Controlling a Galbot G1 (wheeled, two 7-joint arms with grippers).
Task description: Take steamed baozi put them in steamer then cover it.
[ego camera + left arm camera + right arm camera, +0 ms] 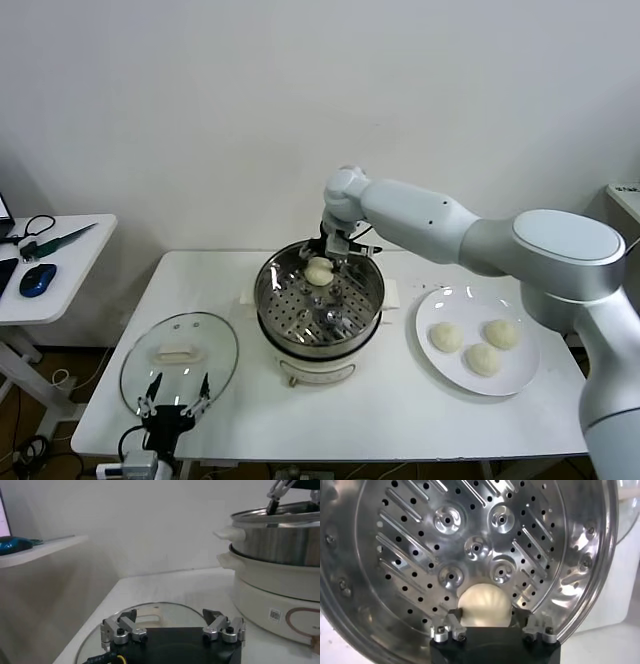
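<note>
Spanning most of the head view, the white rectangular table (400,400) carries everything in play. At its middle stands the large shiny steel steamer (320,305) on a cream-white base, its perforated steel tray bare apart from what the arm has just brought in. To the robot's right of it lies a flat round white plate (440,365) with three smooth cream-white steamed buns (483,359) waiting on it, near enough for short trips to the pot. To the robot's left, the round clear glass cover (180,358) with its cream-white rectangular handle lies flat on the table, set aside so the pot mouth is free for loading.

The right gripper (325,262) reaches over the far rim of the steamer, and the wrist view shows its jaws opening around a fourth cream-white bun (484,606) on the perforated tray, toward the pot's far side. Placing it there likely leaves room for the other three. I judge the bun has just been set down, so the task is at its first of four loads, with covering last.

The left gripper (172,628) hovers low over the near edge of the glass cover, jaws apart and empty, apparently parked where it can later lift the cover.
</note>
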